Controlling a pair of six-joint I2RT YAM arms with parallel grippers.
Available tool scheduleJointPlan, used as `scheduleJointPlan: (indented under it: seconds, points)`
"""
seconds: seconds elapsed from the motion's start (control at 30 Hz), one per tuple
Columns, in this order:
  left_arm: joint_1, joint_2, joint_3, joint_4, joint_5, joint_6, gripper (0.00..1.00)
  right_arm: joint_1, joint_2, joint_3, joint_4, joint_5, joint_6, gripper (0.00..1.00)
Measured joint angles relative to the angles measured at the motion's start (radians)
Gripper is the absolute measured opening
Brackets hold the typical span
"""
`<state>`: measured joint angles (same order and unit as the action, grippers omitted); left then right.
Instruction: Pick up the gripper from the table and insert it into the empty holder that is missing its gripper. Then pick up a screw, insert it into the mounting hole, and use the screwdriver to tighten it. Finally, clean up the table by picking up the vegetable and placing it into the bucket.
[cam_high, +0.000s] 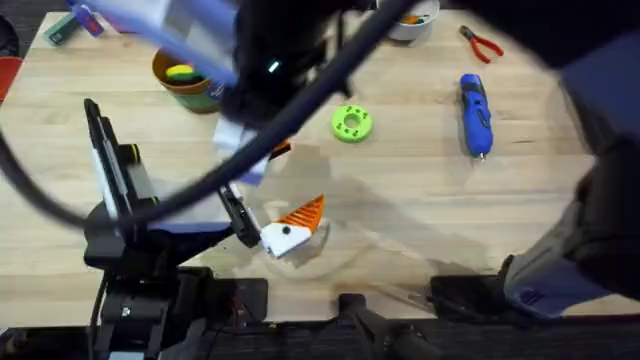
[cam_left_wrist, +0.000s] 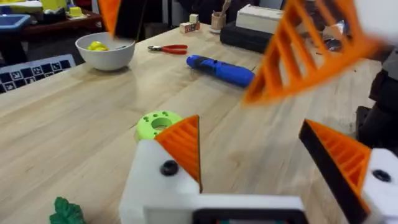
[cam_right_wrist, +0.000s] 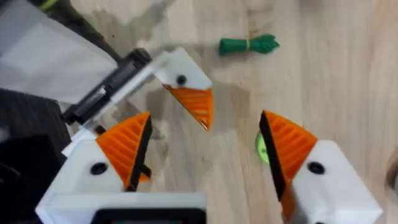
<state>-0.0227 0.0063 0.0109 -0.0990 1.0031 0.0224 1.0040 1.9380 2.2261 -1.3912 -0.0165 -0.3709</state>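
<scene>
Table (cam_high: 420, 220): both grippers open, screwdriver (cam_high: 475, 115) untouched

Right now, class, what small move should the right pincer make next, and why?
Probably lift the right pincer clear and go on to the screw step. It hangs open and empty over the white holder, whose orange tip looks seated, while the screwdriver lies untouched. Whether the hole already holds a screw, I cannot tell.
</scene>
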Motion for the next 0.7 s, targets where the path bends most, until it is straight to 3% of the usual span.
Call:
scheduleJointPlan:
  seconds: [0.2,0.43,0.63,0.7]
  points:
    - [0.0,0.0,0.0,0.0,0.0,0.0,0.985,-0.117,-0.08,0.0,-0.035,-0.041,0.091,0.993]
    - [0.0,0.0,0.0,0.0,0.0,0.0,0.985,-0.291,-0.092,-0.003,-0.096,-0.144,0.152,0.994]
    - [0.0,0.0,0.0,0.0,0.0,0.0,0.99,-0.357,-0.092,-0.029,-0.107,-0.139,0.207,0.994]
    - [0.0,0.0,0.0,0.0,0.001,0.004,0.795,-0.357,-0.092,-0.032,-0.116,-0.116,0.228,0.994]
